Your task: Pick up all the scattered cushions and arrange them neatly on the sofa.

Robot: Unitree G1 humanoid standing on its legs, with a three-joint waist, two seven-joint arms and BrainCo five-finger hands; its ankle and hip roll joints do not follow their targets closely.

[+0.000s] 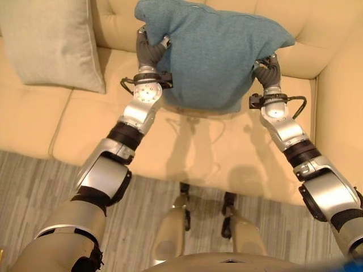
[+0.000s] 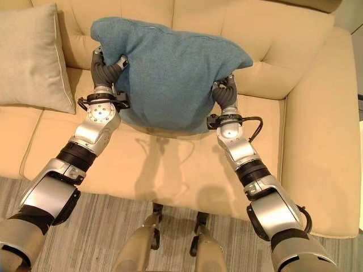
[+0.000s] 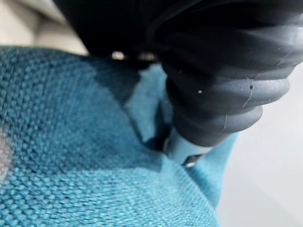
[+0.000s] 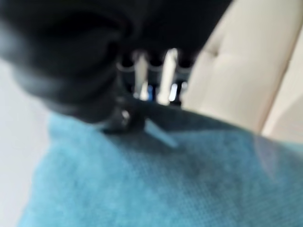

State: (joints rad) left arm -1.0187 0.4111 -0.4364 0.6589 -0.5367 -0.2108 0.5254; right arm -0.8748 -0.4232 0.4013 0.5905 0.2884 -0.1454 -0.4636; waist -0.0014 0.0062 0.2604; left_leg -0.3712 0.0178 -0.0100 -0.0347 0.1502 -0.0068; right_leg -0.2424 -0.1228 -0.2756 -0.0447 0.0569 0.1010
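A cream sofa (image 2: 187, 164) is being faced from above, and a grey carpet (image 2: 113, 226) is lying in front of it. A beige cushion (image 2: 34, 56) is being leaned against the backrest at the sofa's left end. A teal cushion (image 2: 170, 73) is being held above the right-hand seat, close to the backrest, between both hands. The left hand (image 2: 108, 68) is being curled round the cushion's left edge, and the right hand (image 2: 226, 90) is being clamped on its right edge, with fabric pinched in each wrist view. The placing step is judged to be in hand. Next, the cushion is probably to be lowered upright against the backrest, and both grips are to be eased off together.
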